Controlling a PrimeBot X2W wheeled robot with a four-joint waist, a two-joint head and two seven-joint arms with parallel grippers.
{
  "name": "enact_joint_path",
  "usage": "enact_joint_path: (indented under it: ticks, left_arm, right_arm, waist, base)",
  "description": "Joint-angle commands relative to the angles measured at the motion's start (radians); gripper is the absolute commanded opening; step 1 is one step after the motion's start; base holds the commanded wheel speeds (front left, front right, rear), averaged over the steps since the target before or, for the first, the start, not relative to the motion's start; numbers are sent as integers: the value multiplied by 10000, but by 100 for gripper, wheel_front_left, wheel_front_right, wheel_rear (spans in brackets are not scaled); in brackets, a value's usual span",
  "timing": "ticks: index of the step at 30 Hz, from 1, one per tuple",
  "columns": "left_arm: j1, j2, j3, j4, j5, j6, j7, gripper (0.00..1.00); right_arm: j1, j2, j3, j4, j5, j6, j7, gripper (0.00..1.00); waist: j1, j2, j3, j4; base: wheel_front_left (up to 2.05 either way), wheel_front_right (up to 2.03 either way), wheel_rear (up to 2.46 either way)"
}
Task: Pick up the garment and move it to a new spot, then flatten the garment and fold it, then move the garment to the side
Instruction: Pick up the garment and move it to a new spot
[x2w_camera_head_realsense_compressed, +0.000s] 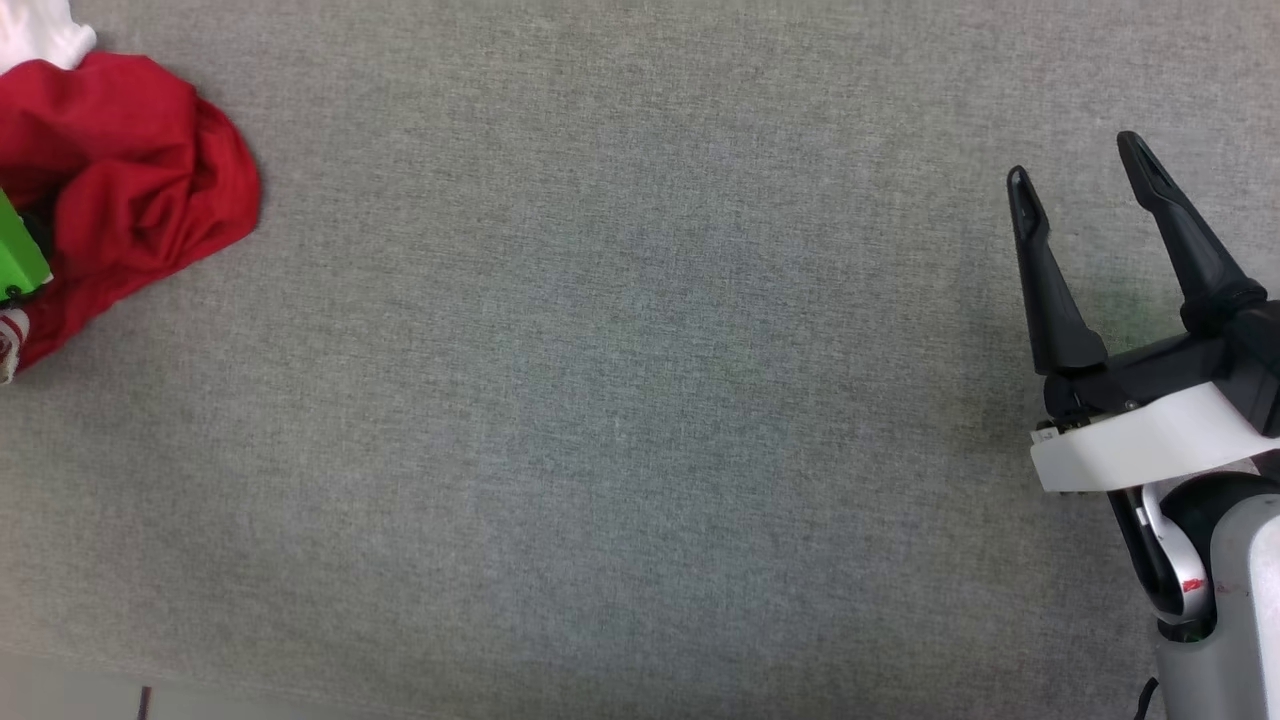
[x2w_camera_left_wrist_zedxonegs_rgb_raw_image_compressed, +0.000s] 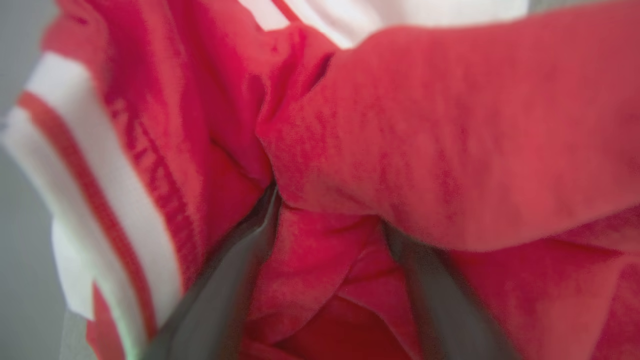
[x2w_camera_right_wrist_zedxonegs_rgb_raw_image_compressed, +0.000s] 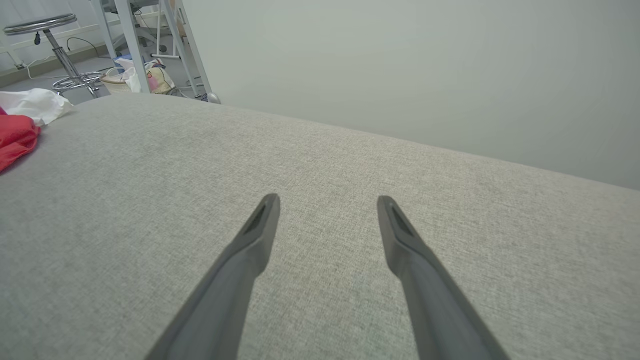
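Observation:
The garment (x2w_camera_head_realsense_compressed: 140, 170) lies crumpled in a red heap at the far left of the grey table (x2w_camera_head_realsense_compressed: 620, 400), with a white sleeve (x2w_camera_head_realsense_compressed: 40, 30) at its top. Over its left side sits a green part (x2w_camera_head_realsense_compressed: 15, 250) of my left arm. In the left wrist view my left gripper (x2w_camera_left_wrist_zedxonegs_rgb_raw_image_compressed: 330, 220) is open, its two fingers spread and pushed into the red folds (x2w_camera_left_wrist_zedxonegs_rgb_raw_image_compressed: 450, 140), their tips buried in cloth; striped trim (x2w_camera_left_wrist_zedxonegs_rgb_raw_image_compressed: 95, 200) runs along the left. My right gripper (x2w_camera_head_realsense_compressed: 1075, 160) stands open and empty at the far right, hovering over bare cloth surface (x2w_camera_right_wrist_zedxonegs_rgb_raw_image_compressed: 327, 200). The garment (x2w_camera_right_wrist_zedxonegs_rgb_raw_image_compressed: 15, 137) lies far to its left.
The table's front edge (x2w_camera_head_realsense_compressed: 300, 690) runs along the bottom left of the head view. Beyond the far edge, the right wrist view has a metal stool (x2w_camera_right_wrist_zedxonegs_rgb_raw_image_compressed: 55, 45), white frame legs (x2w_camera_right_wrist_zedxonegs_rgb_raw_image_compressed: 130, 45) and a basket (x2w_camera_right_wrist_zedxonegs_rgb_raw_image_compressed: 135, 80) on the floor.

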Motion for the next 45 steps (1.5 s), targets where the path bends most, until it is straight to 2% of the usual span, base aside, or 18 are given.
enact_joint_path:
  ticks: [1,2,5,11,18,24,27,33,41,45]
  left_arm:
    - [301,-507,-240,535,-79,3,303,100]
    - [296,-560,-299,668,-78,3,350,0]
    - [271,-611,-432,907,-56,3,318,0]
    - [35,-262,-638,1158,312,2,-737,0]
    - [-627,194,-863,1101,1165,73,-3474,0]
    - [-1040,58,-1250,1084,1899,196,-5619,0]
    - [-1152,-312,-1341,988,2004,232,-6408,0]
    - [-672,-1471,-1743,459,2065,260,-6881,0]
    - [965,-2965,-2811,-977,2156,190,-6380,0]
    - [1848,-3376,-3428,-1940,2201,146,-5901,0]
  right_arm:
    - [-130,-29,-5,-72,14,-7,37,100]
    - [-151,-18,21,-68,32,-7,42,100]
    - [-218,-9,88,-6,45,-7,26,100]
    - [-206,104,178,299,120,-7,-138,100]
    - [40,409,151,876,261,-7,-511,100]
    - [449,760,28,1441,390,-7,-849,100]
    - [674,884,-54,1694,408,-7,-968,100]
    - [1142,1052,-343,1997,378,-7,-1153,100]
    - [1851,1187,-1013,1935,309,-7,-1075,100]
    - [2126,1212,-1530,1786,302,-7,-1000,100]
  waist:
    - [1,-2,270,-156]
    - [1,-2,258,-139]
    - [1,-2,147,-90]
    - [1,-2,-436,-30]
    - [1,-2,-1586,86]
    - [1,-2,-2852,149]
    - [1,-2,-3423,140]
    - [1,-2,-4302,-19]
    - [1,-2,-4856,-636]
    - [1,-2,-5000,-1162]
  base:
    - [0,0,0]
    - [0,0,0]
    - [0,0,0]
    - [0,0,0]
    - [0,0,0]
    - [0,0,0]
    - [0,0,0]
    - [0,0,0]
    - [0,0,0]
    - [0,0,0]
